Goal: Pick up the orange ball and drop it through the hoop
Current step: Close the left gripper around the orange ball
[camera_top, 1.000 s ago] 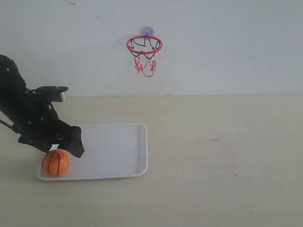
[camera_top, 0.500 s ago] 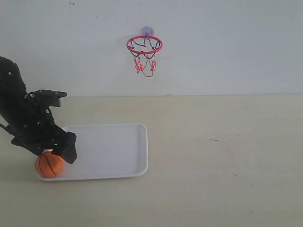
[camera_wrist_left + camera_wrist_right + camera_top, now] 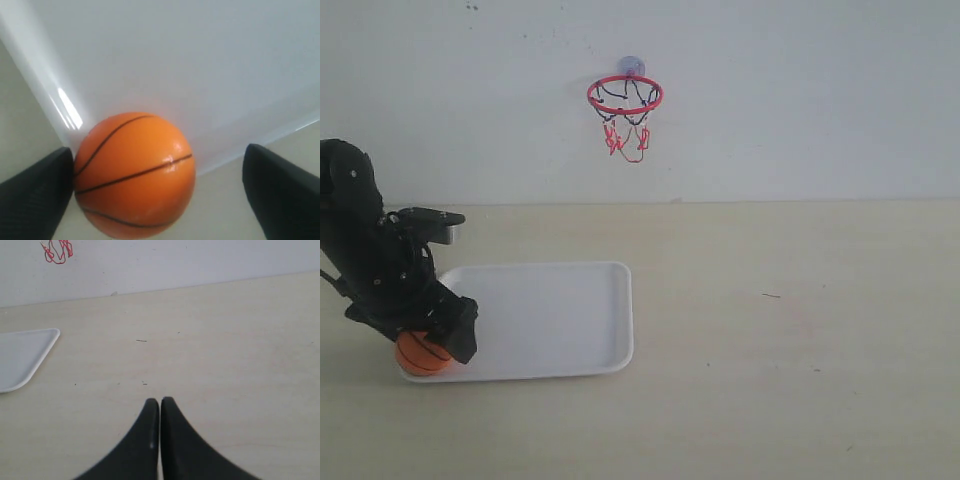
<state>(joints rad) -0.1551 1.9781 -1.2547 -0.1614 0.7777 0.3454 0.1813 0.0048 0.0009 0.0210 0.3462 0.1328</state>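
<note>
The orange ball (image 3: 422, 353) (image 3: 134, 174) sits in the near left corner of the white tray (image 3: 560, 315). My left gripper (image 3: 438, 338) (image 3: 159, 165) is low over it and open. One black finger (image 3: 35, 192) touches the ball's side, while the other finger (image 3: 285, 195) stands well apart from it. The arm hides the ball's top in the exterior view. The hoop (image 3: 625, 95), a red ring with black-and-red net, hangs on the back wall. My right gripper (image 3: 160, 401) is shut and empty above bare table; the exterior view does not show it.
The tray's raised rim (image 3: 47, 95) runs close beside the ball. The tray's corner (image 3: 30, 352) and the net's red strings (image 3: 57, 252) show in the right wrist view. Beige tabletop (image 3: 790, 330) stretches to the right of the tray.
My left arm has dropped and shifted left. The ball has rolled left along the tray's front edge into the corner, and the gripper now covers its top.
</note>
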